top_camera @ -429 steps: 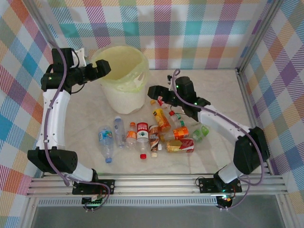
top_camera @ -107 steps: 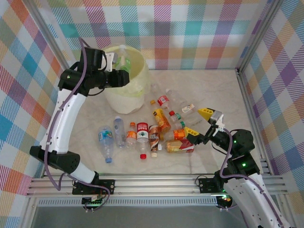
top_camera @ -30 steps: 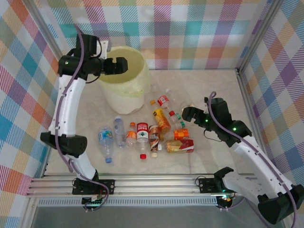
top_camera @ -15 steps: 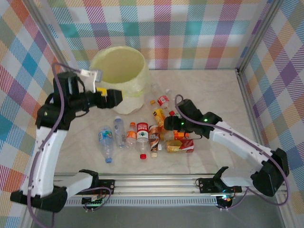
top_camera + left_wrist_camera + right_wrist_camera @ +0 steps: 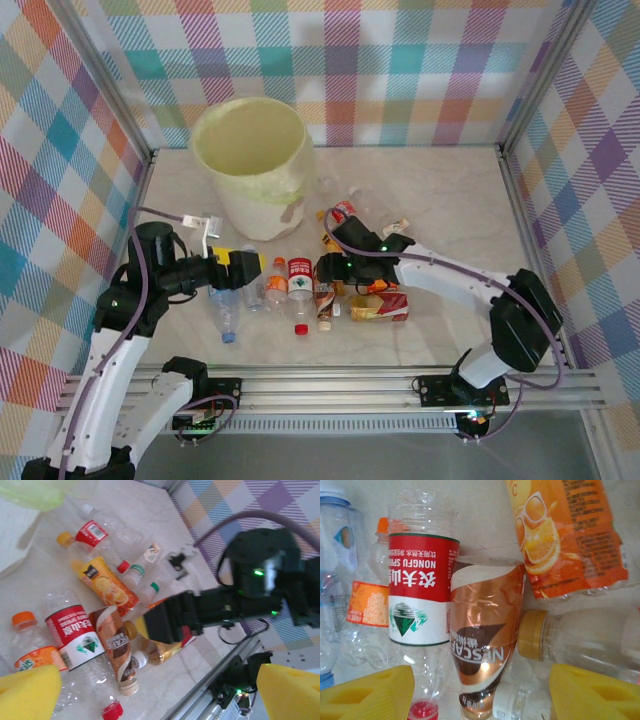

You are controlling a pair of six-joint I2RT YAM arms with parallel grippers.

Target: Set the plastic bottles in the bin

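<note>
On the marble-patterned table, the plastic bottles are seen lying in a loose row, just in front of the bin.

The left gripper is held high over the left end of the row. Its yellow pads are spread wide, with nothing between them.

The right gripper is poised over the middle of the row. Its pads are parted on either side of a brown bottle, and no contact with it can be made out. On that bottle's label, "NESCAFÉ" is printed in white.

Touching its side lies a red-labelled bottle, marked "NONGFU" above white Chinese characters and closed with a red cap. Beyond that, an orange-capped bottle and a blue-labelled one are seen; their print is too small to read.

On the other side, an orange juice bottle bears a drawing of an orange slice in sunglasses. A clear bottle with a gold cap lies beside it.

Farther back, the pale-yellow bin stands upright, lined with a bag.
</note>
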